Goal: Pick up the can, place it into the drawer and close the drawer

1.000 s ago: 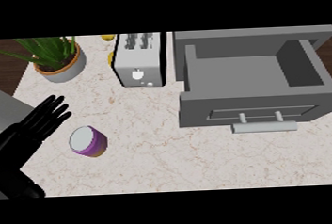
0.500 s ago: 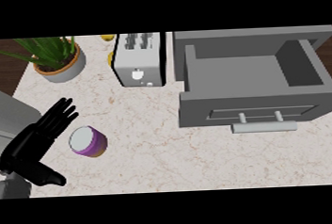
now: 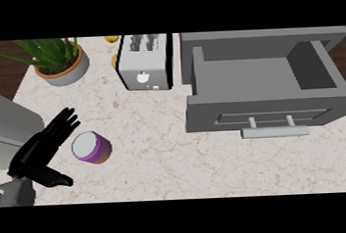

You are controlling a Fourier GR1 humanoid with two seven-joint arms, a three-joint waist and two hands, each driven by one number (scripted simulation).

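Bare bench [image 3: 170,162] lies between the can [image 3: 90,147] and the open drawer [image 3: 254,75]. The toaster [image 3: 145,66] stands just beside the drawer's side wall.

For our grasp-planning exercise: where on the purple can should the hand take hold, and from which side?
Probably the can by its purple side wall, approached from its left, where the open left hand is beside it. The can appears to stand upright, white top up, so its round wall lets the hand curl round opposite sides.
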